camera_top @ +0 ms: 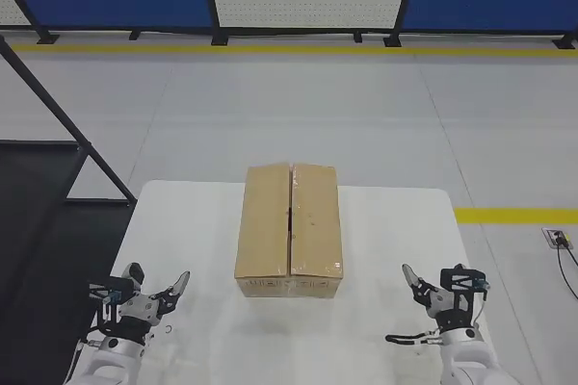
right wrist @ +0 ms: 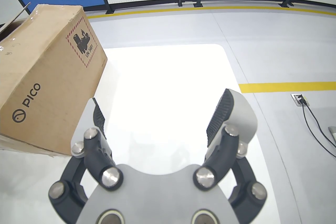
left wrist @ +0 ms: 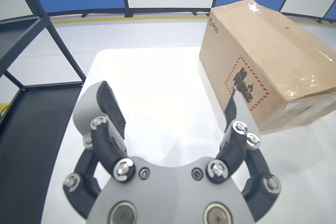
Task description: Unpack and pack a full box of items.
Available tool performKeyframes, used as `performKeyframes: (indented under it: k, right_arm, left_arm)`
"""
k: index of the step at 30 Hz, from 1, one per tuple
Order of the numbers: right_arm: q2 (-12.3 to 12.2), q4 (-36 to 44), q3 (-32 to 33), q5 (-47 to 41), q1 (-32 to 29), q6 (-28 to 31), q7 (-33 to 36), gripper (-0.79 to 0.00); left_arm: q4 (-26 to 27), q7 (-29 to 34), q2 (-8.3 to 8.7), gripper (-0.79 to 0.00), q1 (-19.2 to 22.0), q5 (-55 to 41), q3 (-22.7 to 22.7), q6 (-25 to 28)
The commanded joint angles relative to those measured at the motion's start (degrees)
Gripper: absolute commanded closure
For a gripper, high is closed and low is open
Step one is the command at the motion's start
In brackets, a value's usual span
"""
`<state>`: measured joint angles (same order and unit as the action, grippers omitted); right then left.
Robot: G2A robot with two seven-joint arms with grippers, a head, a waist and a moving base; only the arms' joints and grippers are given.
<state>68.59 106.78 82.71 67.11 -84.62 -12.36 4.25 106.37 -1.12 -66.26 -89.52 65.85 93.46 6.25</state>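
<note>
Top view: closed cardboard box [camera_top: 289, 221] mid-table [camera_top: 395, 241], left gripper [camera_top: 159, 281] and right gripper [camera_top: 433, 279] flanking it nearer the front edge, well apart from it, left wrist view: left gripper [left wrist: 168, 89] spread wide, empty, cardboard box [left wrist: 262, 57] ahead, right wrist view: right gripper [right wrist: 161, 96] spread wide, empty, cardboard box [right wrist: 47, 72] ahead

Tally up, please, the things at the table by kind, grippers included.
cardboard box: 1
grippers, namely left gripper and right gripper: 2
white table: 1
Total: 4
</note>
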Motion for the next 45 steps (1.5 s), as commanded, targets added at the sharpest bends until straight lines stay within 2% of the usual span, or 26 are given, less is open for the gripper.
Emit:
performKeyframes:
  k: [1, 5, 7, 13, 17, 24, 31, 38, 45]
  right_arm:
    - [0.0, 0.0, 0.0, 0.0, 0.0, 0.0, 0.0, -0.785]
    - [0.0, 0.1, 0.0, -0.4, 0.0, 0.1, -0.1, -0.785]
    - [0.2, -0.4, -0.2, -3.4, 0.7, 1.1, 0.5, -0.785]
    - [1.3, -3.4, -3.4, -6.0, 5.4, -3.2, 0.5, -0.785]
    - [1.8, -5.0, -4.8, -6.0, 6.6, -3.4, -0.1, -0.785]
    - [2.1, -5.0, -4.5, -6.5, 6.1, -3.2, -2.0, -0.785]
    - [2.2, -3.1, -3.2, -5.1, 4.0, -2.1, -2.6, -0.785]
    - [1.8, -1.4, -1.8, -1.6, 2.0, 2.9, -3.2, -0.785]
    - [1.6, 1.1, 0.5, 0.9, -0.8, 5.1, -5.5, -0.785]
  left_arm:
    - [0.0, 0.0, 0.00, -0.785, 0.0, 0.0, 0.0, 0.0]
    - [0.0, 0.2, -0.01, -0.785, 0.0, 0.0, -0.1, 0.0]
    - [-0.2, 1.4, -0.08, -0.785, 1.0, 0.5, -1.1, -0.1]
    - [-3.7, 4.1, -1.01, -0.785, 8.5, 5.4, -8.4, -6.7]
    - [-6.9, 4.8, -1.55, -0.785, 11.9, 6.2, -12.0, -6.7]
    - [-10.6, 4.9, -2.38, -0.785, 15.6, 9.8, -17.1, -7.8]
    - [-10.0, 3.7, -2.63, -0.785, 15.0, 12.6, -19.3, -5.7]
    - [-7.3, 3.5, -2.82, -0.785, 13.3, 15.2, -21.9, -3.0]
    - [-6.7, 4.0, -3.28, -0.785, 13.7, 18.2, -25.6, -1.2]
